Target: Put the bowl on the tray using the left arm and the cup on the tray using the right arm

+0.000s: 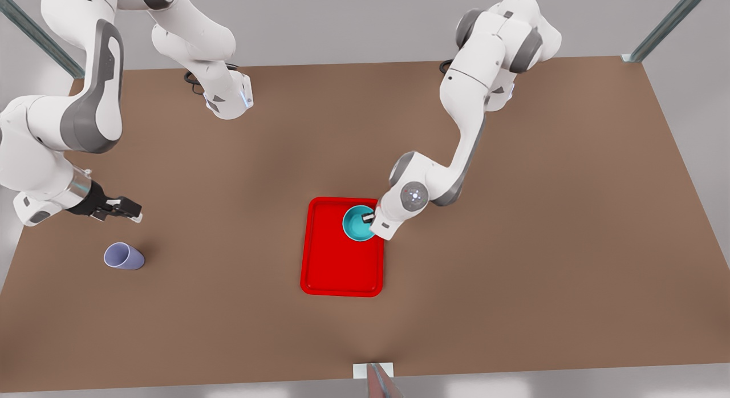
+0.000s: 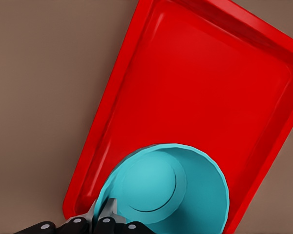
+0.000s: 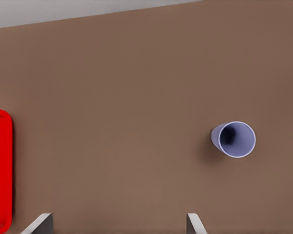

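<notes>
The teal bowl [image 1: 357, 224] is at the far right corner of the red tray [image 1: 336, 272] in the front view. My left gripper [image 1: 369, 218] is shut on the bowl's rim, one finger inside and one outside. The left wrist view shows the bowl [image 2: 171, 195] over the tray [image 2: 195, 87] with my left gripper [image 2: 105, 222] pinching its edge; whether it rests on the tray I cannot tell. The lavender cup [image 1: 124, 256] stands on the table at the front view's left. My right gripper [image 1: 128, 210] hovers open just above and behind it. The cup [image 3: 233, 139] lies in front of the right gripper [image 3: 117, 226].
The brown table [image 1: 513, 244] spreads wide around the tray, whose edge [image 3: 0, 170] shows in the right wrist view. Both arm bases stand at the far edge. Metal frame posts [image 1: 667, 21] rise at the back corners, and a white bracket [image 1: 373, 372] sits at the near edge.
</notes>
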Controlling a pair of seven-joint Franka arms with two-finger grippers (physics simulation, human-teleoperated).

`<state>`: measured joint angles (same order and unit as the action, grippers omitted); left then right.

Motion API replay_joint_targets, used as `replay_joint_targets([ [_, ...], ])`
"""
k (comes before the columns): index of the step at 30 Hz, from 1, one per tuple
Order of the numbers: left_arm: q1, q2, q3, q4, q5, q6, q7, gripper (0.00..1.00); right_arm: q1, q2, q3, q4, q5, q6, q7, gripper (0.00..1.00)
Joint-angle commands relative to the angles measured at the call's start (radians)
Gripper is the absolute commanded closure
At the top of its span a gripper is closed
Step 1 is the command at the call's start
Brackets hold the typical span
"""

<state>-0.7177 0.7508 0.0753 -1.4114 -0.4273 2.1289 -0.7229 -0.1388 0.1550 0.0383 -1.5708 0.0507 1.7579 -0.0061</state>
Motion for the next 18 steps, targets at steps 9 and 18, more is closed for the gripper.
replay_joint_targets([
  [9,-0.016,0.047,-0.019,0.012,-0.099,0.054,0.007,0.4,0.001,0.0,0.0,0.0,0.0,0.0,0.0,0.0],
  [18,0.032,-0.125,0.126,0.092,0.157,-0.469,0.179,0.01,-0.001,0.0,0.0,-0.002,0.0,-0.002,-0.002,0.0],
])
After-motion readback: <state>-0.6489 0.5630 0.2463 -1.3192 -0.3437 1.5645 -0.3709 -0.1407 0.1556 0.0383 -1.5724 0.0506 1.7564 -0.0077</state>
